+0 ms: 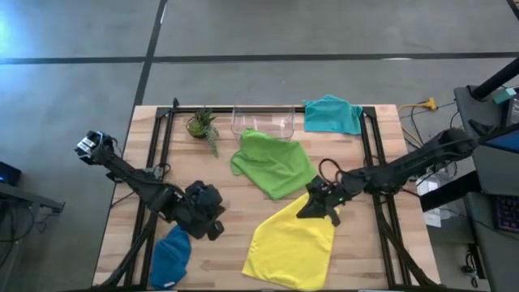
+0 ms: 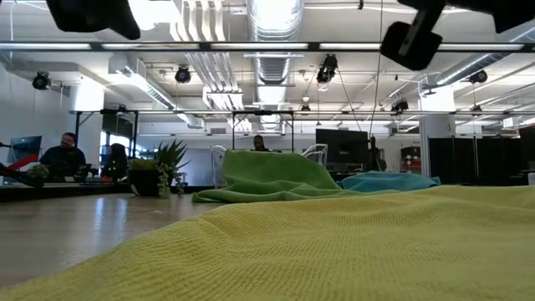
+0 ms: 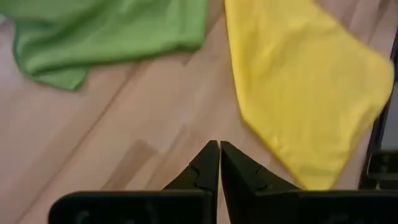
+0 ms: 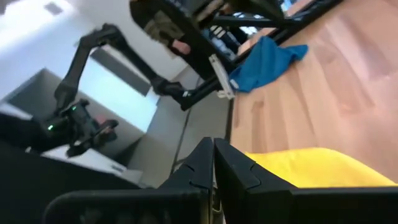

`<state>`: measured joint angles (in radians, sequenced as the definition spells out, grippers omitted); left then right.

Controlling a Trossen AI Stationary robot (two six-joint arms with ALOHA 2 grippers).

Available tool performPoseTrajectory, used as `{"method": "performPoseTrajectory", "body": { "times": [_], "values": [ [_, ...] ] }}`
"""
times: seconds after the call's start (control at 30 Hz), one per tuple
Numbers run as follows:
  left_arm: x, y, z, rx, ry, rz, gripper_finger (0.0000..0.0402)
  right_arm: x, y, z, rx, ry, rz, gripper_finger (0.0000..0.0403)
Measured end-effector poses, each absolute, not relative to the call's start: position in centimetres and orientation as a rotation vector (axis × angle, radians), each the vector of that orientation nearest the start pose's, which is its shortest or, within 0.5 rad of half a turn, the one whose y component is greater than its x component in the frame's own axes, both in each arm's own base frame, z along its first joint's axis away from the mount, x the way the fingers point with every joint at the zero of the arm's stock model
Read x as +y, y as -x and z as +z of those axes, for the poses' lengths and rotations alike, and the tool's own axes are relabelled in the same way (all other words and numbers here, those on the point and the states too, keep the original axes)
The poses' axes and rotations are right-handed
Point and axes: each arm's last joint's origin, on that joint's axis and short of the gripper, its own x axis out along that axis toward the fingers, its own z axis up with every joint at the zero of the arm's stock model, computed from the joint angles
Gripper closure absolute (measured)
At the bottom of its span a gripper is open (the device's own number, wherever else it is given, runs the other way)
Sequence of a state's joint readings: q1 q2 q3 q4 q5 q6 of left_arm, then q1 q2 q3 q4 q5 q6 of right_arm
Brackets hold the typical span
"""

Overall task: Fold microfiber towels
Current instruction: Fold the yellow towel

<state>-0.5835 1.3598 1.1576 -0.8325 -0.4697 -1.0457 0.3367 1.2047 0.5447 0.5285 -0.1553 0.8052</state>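
Observation:
The yellow towel (image 1: 292, 243) lies spread flat at the table's near middle and fills the foreground of the low view (image 2: 334, 251). The lime green towel (image 1: 274, 165) lies rumpled at the centre, and the teal towel (image 1: 332, 113) at the far right. The dark blue towel (image 1: 170, 255) lies bunched at the near left. My left gripper (image 3: 219, 149) is shut and empty over bare wood between the blue and yellow towels (image 1: 219, 219). My right gripper (image 4: 213, 149) is shut and empty, raised above the yellow towel's far corner (image 1: 306, 211).
A clear plastic bin (image 1: 263, 120) stands at the far middle, just behind the green towel. A small potted plant (image 1: 203, 126) stands to its left. Black frame rails (image 1: 158, 162) run along both sides of the table. Bare wood shows between the blue and yellow towels.

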Motion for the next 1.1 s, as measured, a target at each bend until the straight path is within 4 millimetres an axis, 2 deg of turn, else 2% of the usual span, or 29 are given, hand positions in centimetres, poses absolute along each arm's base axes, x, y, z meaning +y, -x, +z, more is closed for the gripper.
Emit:
{"method": "performPoseTrajectory", "body": {
  "times": [0.13,0.2,0.33,0.47,0.67,0.73,0.83,0.97,1.1],
  "values": [
    [-13.5,-22.2,28.7,0.939,0.414,0.307,0.0402,9.5,-25.6,24.2,0.327,-0.711,0.445,0.0394],
    [-13.6,-21.6,28.5,0.988,0.379,0.312,0.0402,9.8,-26.8,24.5,0.344,-0.65,0.408,0.0394],
    [-13.5,-20.7,28.0,1.058,0.31,0.341,0.0402,9.9,-29.2,23.9,0.523,-0.551,0.268,0.0394],
    [-13.8,-20.3,27.8,1.069,0.289,0.332,0.0402,10.2,-31.0,24.1,0.668,-0.51,0.28,0.0391],
    [-14.1,-19.7,25.9,1.089,0.29,0.347,0.0402,10.8,-32.2,23.0,0.802,-0.481,0.282,0.0346],
    [-14.4,-19.7,25.1,1.103,0.326,0.318,0.0402,10.7,-31.9,22.6,0.871,-0.511,0.24,0.032],
    [-15.0,-19.9,23.7,1.15,0.389,0.183,0.0402,10.4,-30.4,21.5,1.02,-0.57,0.113,0.0282],
    [-15.6,-19.9,21.8,1.146,0.46,0.075,0.0402,10.4,-26.7,21.1,1.165,-0.62,-0.115,0.0241],
    [-15.3,-19.7,20.8,1.133,0.474,0.063,0.0402,10.6,-22.3,21.1,1.171,-0.727,-0.434,0.0222]
  ]
}}
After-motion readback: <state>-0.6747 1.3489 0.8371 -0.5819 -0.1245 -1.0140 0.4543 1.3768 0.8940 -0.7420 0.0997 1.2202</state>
